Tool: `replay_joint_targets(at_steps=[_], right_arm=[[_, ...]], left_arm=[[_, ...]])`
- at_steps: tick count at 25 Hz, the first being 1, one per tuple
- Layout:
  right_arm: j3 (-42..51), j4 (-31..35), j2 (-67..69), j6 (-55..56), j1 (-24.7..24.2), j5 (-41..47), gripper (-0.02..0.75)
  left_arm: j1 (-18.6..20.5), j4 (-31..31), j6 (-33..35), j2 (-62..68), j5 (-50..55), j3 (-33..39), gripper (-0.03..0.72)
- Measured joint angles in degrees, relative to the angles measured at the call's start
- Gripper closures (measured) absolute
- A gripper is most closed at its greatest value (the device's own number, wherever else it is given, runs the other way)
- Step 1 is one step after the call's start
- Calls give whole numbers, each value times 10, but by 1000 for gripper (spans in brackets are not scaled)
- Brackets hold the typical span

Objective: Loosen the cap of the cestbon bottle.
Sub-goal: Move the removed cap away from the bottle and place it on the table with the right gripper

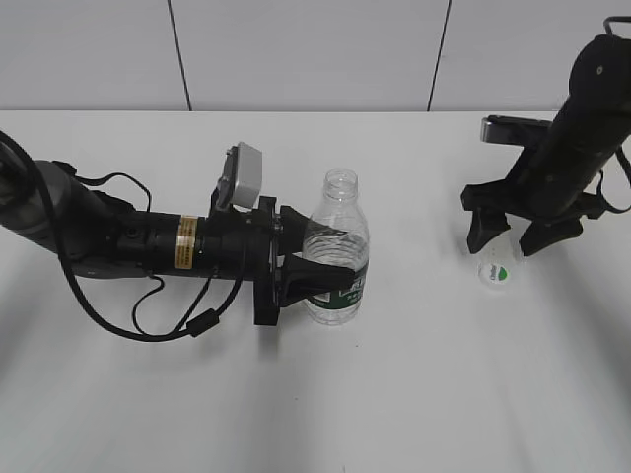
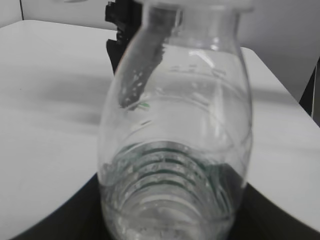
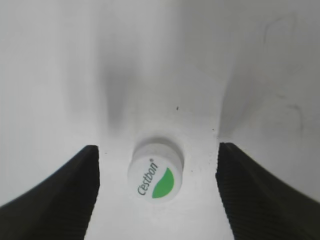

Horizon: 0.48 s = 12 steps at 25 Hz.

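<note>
**Cap off, lying between spread fingers**

Cestbon bottle (image 1: 337,251) stands upright mid-table, neck bare, and the left gripper (image 1: 320,258) has its fingers clamped on the body at the green label. Over on the right, the cap (image 3: 155,176) lies top-up on the white table (image 1: 414,394), well apart from the bottle. Right gripper (image 3: 157,192) sits around it, fingers spread wide, touching nothing.
</note>
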Motion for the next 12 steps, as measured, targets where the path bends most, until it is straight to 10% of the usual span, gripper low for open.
replay_joint_targets(at_steps=[12], right_arm=[[-49,-3,-16,1,0,18,186]], left_arm=[[0,-30,0,0,5,0,249]])
